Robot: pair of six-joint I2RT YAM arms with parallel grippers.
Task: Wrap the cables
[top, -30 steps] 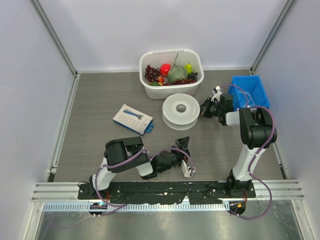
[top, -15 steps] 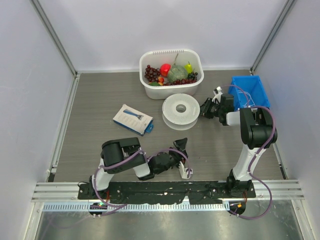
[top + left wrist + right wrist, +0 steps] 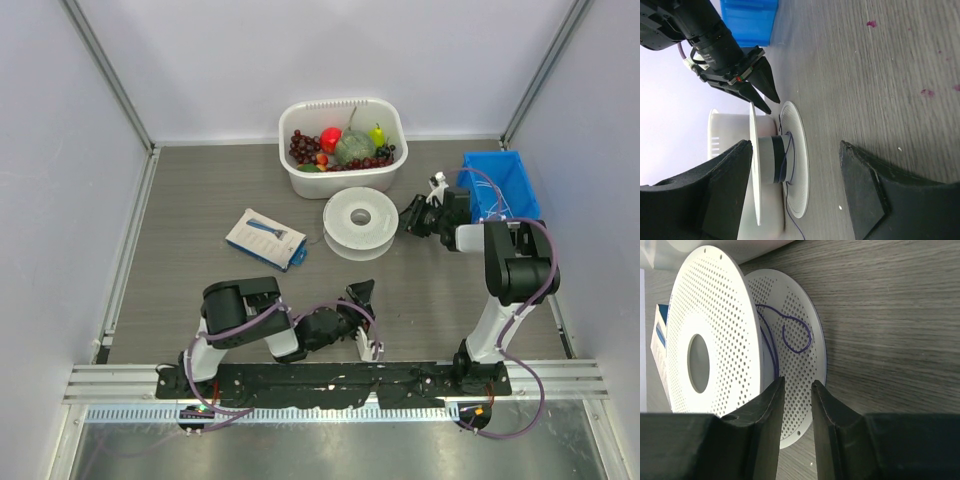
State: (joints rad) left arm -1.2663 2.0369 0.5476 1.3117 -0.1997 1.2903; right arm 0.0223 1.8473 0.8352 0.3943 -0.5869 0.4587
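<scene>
A white perforated spool (image 3: 361, 222) lies flat in the middle of the table. The cable is a very thin dark purple strand. It runs round the hub (image 3: 785, 159), and a loose loop (image 3: 797, 338) rests on the lower flange. My right gripper (image 3: 409, 217) sits at the spool's right rim, its jaws a narrow gap apart (image 3: 797, 383) with nothing between them. My left gripper (image 3: 367, 316) lies low near the front, open wide (image 3: 795, 146), facing the spool from a distance and holding nothing.
A white tub of fruit (image 3: 343, 176) stands behind the spool. A blue bin (image 3: 500, 186) is at the right, close to the right arm. A blue and white packet (image 3: 265, 238) lies left of the spool.
The right gripper's jaws have parted from shut to a narrow gap at the spool's rim. The left arm has settled slightly toward the front, its jaws unchanged.
</scene>
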